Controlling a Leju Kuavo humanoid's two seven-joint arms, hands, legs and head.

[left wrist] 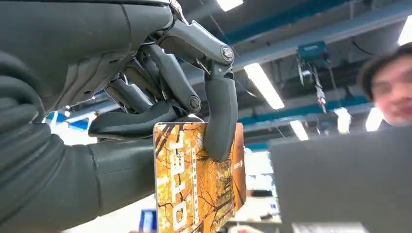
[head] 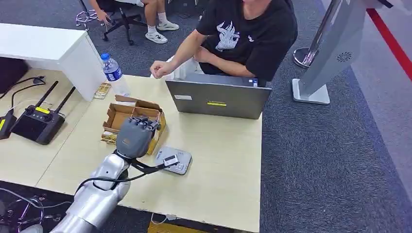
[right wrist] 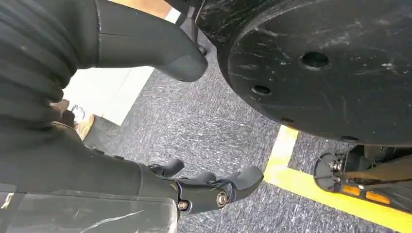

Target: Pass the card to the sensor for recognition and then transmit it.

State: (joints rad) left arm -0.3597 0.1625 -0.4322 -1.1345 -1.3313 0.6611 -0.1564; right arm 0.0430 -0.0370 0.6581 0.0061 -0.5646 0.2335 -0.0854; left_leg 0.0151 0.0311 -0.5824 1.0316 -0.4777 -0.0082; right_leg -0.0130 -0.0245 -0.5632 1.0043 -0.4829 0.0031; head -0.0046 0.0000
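My left hand (head: 135, 135) hovers over the cardboard box, just left of the grey card sensor (head: 174, 160) lying on the table. In the left wrist view that hand (left wrist: 160, 92) pinches an orange hotel card (left wrist: 197, 184) with an autumn-tree print between thumb and a finger. The card is hidden behind the hand in the head view. My right hand (right wrist: 204, 187) hangs low over grey carpet, fingers apart with nothing in them.
A small open cardboard box (head: 127, 119) sits under my left hand. A water bottle (head: 114, 73) and a grey laptop (head: 218, 99) stand beyond it, with a person in a black shirt (head: 243, 34) seated behind. A black controller (head: 38, 121) lies at the left.
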